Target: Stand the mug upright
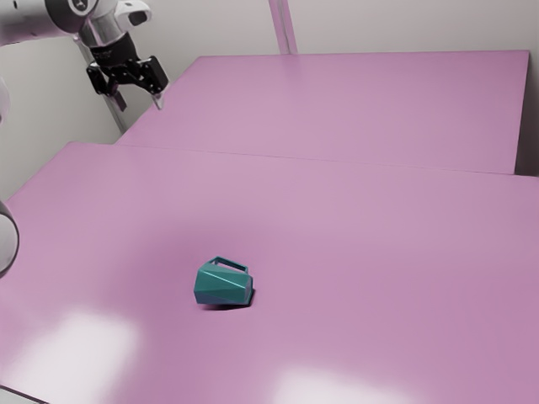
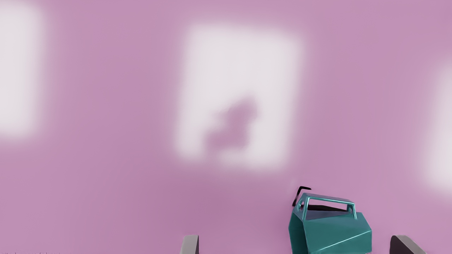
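Lying on its side, the mug point(image 1: 223, 286) rests on the pink table point(image 1: 379, 278) with its handle point(image 2: 330, 198) uppermost, so the one thing asked for, a mug standing upright, is undone. Which end has the mouth is hard to tell. It seems settled on a side of its body, and it probably won't come up without a firm turn.

Farther off, toward the exterior view's upper left, the gripper point(image 1: 140, 103) hangs in the air, well apart from the mug. It is released and grasps nothing: its fingers point(image 2: 190, 245) stand wide apart, and the mug lies down on the table beyond them. As far as progress goes, the job looks to be at its very beginning, with only the spread of the fingers ready for use. Left to do, by the look of it, are the reach down, a hold on the handle or body, a slight lift, roughly a quarter turn, a gentle landing on the base and the letting go.

Farthest away, a second pink surface point(image 1: 354, 109) stretches toward the pale wall point(image 1: 404, 25); neither seems to matter here.
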### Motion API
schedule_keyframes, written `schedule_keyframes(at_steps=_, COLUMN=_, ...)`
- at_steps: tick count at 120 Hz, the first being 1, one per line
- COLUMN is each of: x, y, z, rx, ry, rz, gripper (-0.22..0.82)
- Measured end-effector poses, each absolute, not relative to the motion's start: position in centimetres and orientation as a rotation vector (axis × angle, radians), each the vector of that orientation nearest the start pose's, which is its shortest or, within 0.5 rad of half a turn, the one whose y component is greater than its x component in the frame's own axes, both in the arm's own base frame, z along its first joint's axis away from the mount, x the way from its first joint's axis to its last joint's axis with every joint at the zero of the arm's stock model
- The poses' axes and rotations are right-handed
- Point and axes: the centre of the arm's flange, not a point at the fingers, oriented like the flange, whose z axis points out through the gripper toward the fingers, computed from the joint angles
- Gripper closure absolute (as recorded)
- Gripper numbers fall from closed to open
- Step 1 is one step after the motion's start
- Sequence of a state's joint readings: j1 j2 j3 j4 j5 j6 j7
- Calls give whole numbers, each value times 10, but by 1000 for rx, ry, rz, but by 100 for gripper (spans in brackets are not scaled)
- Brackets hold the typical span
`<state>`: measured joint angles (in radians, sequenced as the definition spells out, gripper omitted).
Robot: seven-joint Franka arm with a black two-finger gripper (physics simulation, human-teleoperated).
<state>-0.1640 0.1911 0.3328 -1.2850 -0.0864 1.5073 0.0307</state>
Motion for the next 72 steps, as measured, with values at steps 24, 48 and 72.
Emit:
schedule_keyframes(at_steps=24, x=580, y=72, z=615, rx=-3251, ry=-211, rz=73, gripper=2)
schedule_keyframes(at_steps=48, x=491, y=139, z=453, rx=-3537, ry=-680, rz=251, gripper=2)
schedule_keyframes(at_steps=72, x=450, y=151, z=341, rx=-3719, ry=-1185, rz=169, gripper=2)
